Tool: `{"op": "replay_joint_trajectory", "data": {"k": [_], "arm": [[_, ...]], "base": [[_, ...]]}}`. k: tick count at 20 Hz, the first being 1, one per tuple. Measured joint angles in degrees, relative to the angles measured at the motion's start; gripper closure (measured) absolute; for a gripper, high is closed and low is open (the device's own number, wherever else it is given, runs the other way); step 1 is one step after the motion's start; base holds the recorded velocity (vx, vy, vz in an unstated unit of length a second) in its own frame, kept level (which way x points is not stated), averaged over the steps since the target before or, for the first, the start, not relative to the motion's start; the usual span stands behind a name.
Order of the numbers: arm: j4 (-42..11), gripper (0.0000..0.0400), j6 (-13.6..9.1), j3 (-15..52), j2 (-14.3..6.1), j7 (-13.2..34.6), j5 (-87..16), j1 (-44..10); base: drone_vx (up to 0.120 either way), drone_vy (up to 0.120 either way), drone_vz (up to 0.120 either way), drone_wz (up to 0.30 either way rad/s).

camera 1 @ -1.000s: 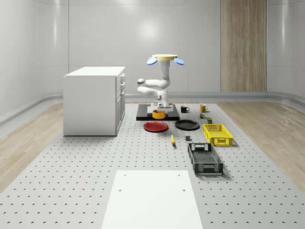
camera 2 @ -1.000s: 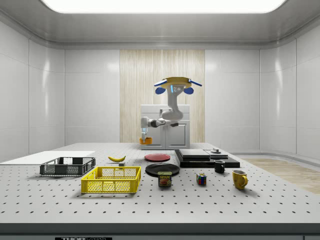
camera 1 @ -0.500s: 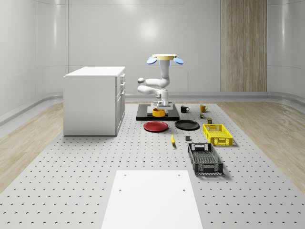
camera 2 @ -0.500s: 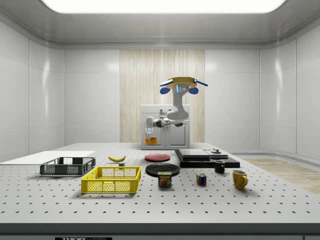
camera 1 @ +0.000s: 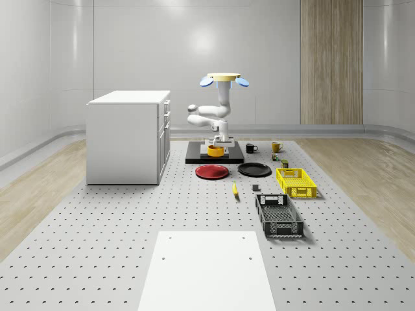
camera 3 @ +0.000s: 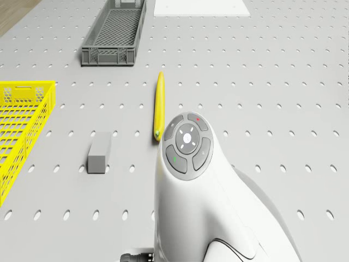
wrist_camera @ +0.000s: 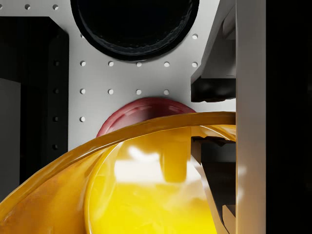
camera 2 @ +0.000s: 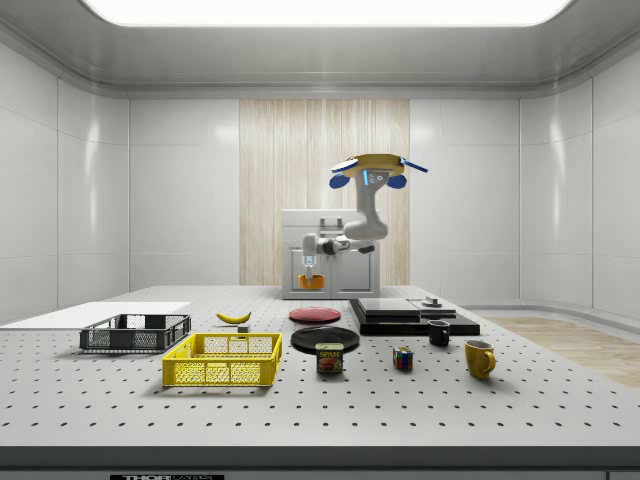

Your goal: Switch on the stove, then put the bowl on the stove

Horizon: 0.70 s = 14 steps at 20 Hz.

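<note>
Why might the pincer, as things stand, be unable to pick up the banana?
Probably not able: the pincer is shut on the bowl, held up short of the stove, with the banana lying farther off on the table.

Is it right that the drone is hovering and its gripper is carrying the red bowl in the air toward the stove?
Not quite: the bowl is orange-yellow, not red. The whole-scene view shows that colour in the gripper, and the wrist view shows the same glossy orange-yellow rim. The red thing is the plate lying on the table. The rest holds: the drone hovers, the bowl held up near the stove.
</note>
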Motion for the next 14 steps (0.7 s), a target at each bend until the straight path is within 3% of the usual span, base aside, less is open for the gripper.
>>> {"op": "replay_joint_trajectory", "data": {"k": [14], "arm": [[0.0, 0.0298, 0.2, 0.0, -0.2, 0.0, 0.1, -0.1]], "base": [[-0.120, 0.000, 0.000, 0.000]]}}
